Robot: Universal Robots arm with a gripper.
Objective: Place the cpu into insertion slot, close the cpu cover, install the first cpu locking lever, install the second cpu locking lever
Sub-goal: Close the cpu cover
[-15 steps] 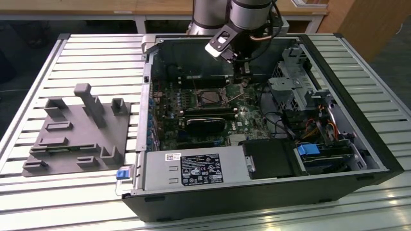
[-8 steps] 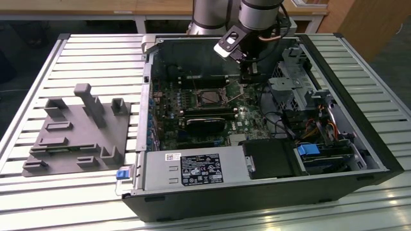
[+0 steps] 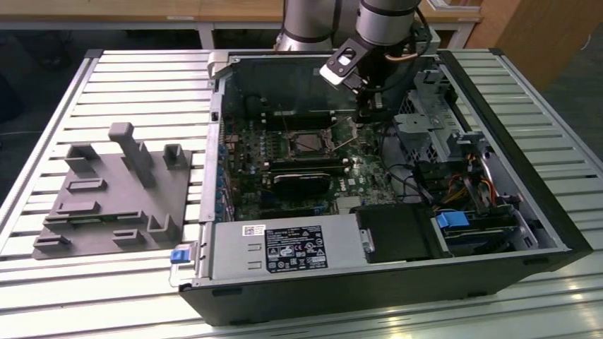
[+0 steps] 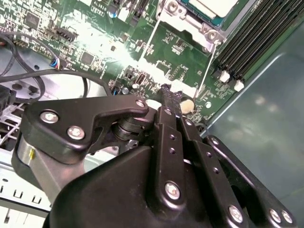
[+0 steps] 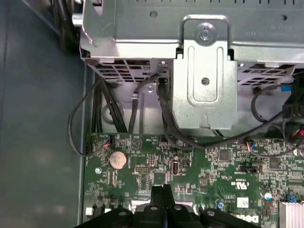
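Observation:
The cpu (image 4: 209,5), with its pale silvery top, lies in the insertion slot (image 3: 306,143) on the green board. A silvery metal frame (image 4: 183,21) with screws borders it; I cannot tell whether this is the cpu cover lying shut. Two thin metal levers (image 4: 149,42) (image 4: 207,64) run from the socket's corners toward my gripper. In the exterior view my gripper (image 3: 371,120) hangs just over the board, to the right of the slot. Its black fingers (image 4: 166,95) are pressed together with nothing between them, and in the first wrist view the gripper (image 5: 163,189) points at the board's edge.
A metal drive cage (image 5: 204,71) with black cables (image 5: 166,123) stands close beside the gripper. Long black memory slots (image 4: 251,38) flank the socket. A black fan block (image 3: 301,185) and the power supply (image 3: 282,251) sit nearer. A grey fixture (image 3: 113,191) rests on the table.

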